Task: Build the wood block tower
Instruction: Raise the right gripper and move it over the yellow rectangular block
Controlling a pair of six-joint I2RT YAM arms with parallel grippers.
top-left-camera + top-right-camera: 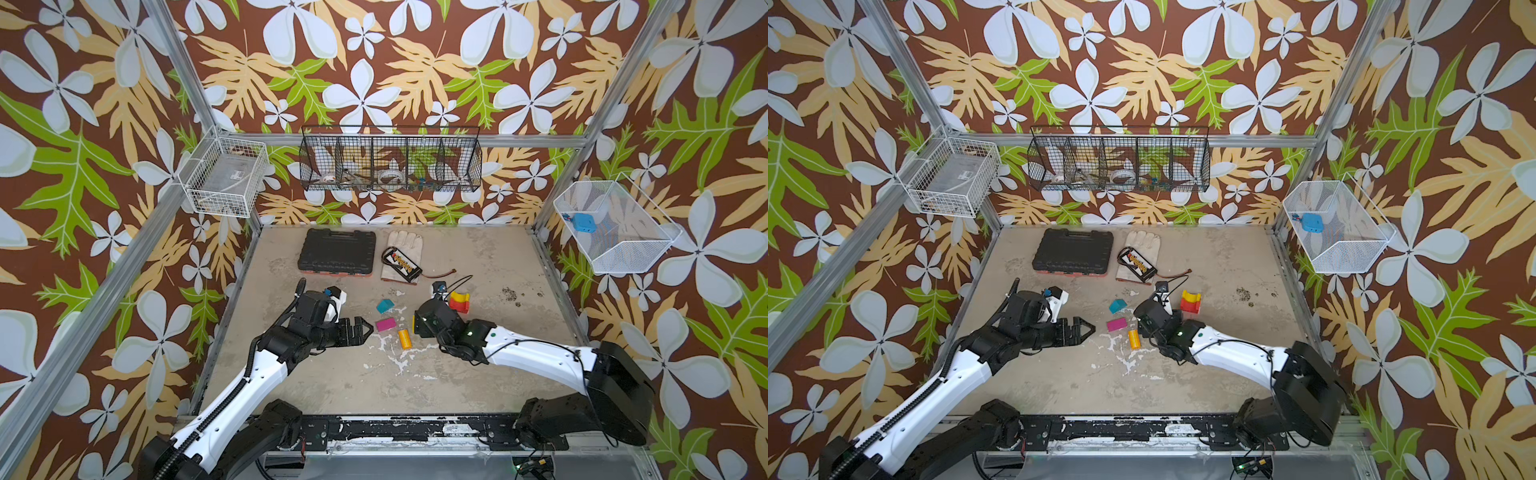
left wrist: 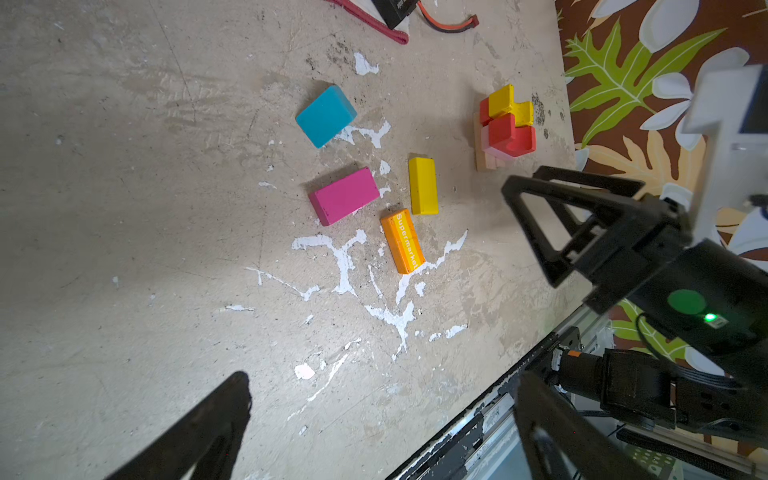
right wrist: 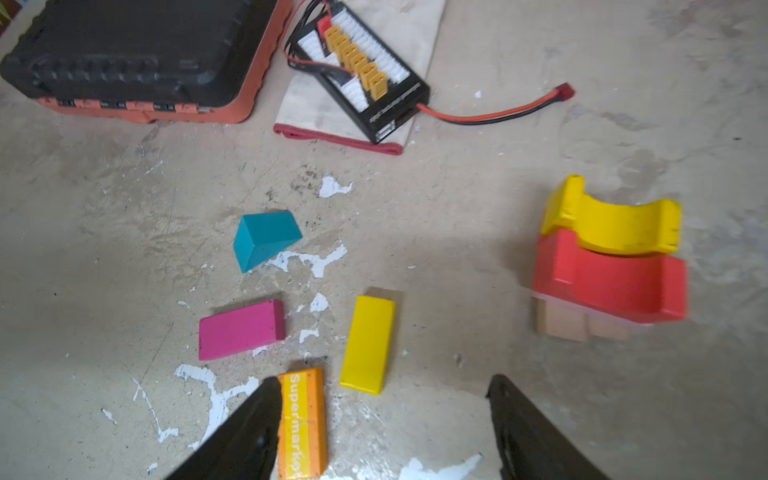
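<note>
Loosely spread mid-table, the loose pieces begin just right of the left gripper (image 1: 362, 328), whose jaws stand wide apart and empty. First come a teal block (image 1: 385, 306) and, nearer the front, a magenta block (image 1: 385, 324). Then come an orange block (image 2: 402, 241) printed "Supermarket" and a yellow bar (image 3: 368, 345). All four lie flat and apart from one another.

The right gripper (image 3: 386, 432) hangs over them, released, with nothing between its jaws. One finger overlaps the orange block's edge, and I cannot tell whether it touches.

Right of that stands the tower (image 1: 459, 301). It has tan blocks at the base, then what seems a thin pink slab and a red arch. A yellow arch sits on top, hollow up and shifted off the red one's outline.

Open tabletop (image 1: 332, 374) runs from the blocks to the front rail (image 1: 374, 428), and more lies between the tower and the right edge.

Behind, a black tool case (image 1: 336, 251) lies flat. Right of it, a glove (image 1: 401, 243) carries a battery pack (image 3: 361, 70), whose lead (image 3: 498, 112) ends near the tower's far side.
</note>
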